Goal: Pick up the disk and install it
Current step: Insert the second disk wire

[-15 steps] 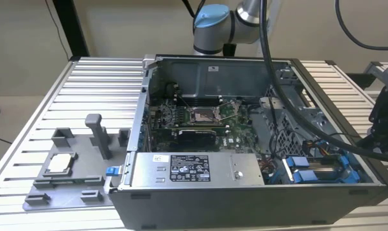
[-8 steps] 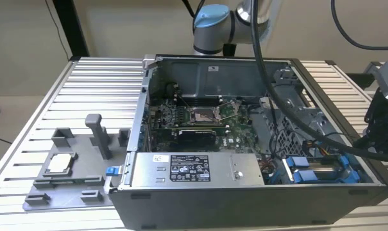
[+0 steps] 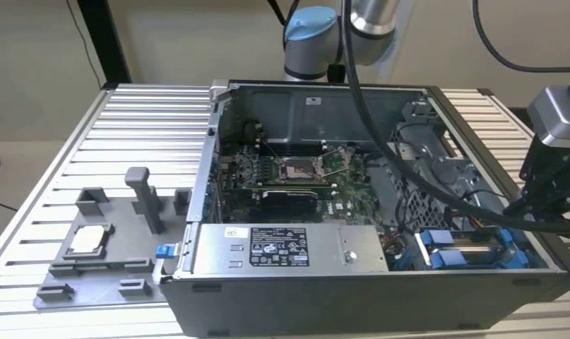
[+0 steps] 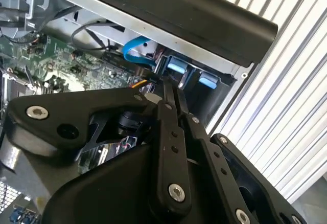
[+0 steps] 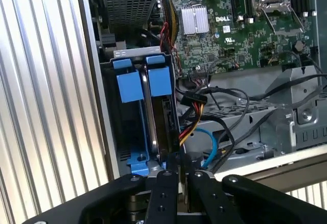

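Observation:
The disk stands on edge in the drive bay at the corner of the open computer case. I see its thin silver side between bright blue carrier tabs. In the exterior view the blue carriers sit at the case's front corner on that view's right. My gripper hovers just off the end of the bay, its two black fingers pressed close together with nothing visible between them. In the second wrist view my gripper points toward the blue tabs. In the exterior view my gripper hangs over the case's right wall.
Bundled cables and a blue flat cable run beside the bay. The motherboard and a large silver box fill the case. A grey fixture tray with a small square chip lies on the slatted table.

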Available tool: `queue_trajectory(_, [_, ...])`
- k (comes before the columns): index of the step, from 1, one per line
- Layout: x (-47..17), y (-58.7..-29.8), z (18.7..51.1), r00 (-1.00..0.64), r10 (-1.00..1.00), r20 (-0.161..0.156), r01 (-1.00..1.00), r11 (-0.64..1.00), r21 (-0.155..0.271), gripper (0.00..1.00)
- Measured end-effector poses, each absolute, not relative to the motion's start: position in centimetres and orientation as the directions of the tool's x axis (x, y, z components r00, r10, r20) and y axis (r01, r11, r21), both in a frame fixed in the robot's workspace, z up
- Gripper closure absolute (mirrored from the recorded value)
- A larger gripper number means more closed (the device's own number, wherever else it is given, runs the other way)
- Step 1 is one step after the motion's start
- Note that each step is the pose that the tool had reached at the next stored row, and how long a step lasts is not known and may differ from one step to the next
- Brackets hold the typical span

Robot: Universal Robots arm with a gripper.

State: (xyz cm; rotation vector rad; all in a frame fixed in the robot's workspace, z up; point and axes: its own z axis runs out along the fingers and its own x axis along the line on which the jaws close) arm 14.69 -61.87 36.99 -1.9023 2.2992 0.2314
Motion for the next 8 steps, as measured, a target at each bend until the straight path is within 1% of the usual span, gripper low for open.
queue_trajectory(5, [13.6,-61.2,37.0,-0.186,-0.960,-0.211,-0.982,0.185,0.024,0.00])
queue_trajectory(6, [13.3,-61.2,37.0,-0.186,-0.960,-0.211,-0.982,0.185,0.024,1.00])
queue_trajectory(8, [12.6,-61.1,37.0,-0.186,-0.960,-0.210,-0.982,0.185,0.024,1.00])
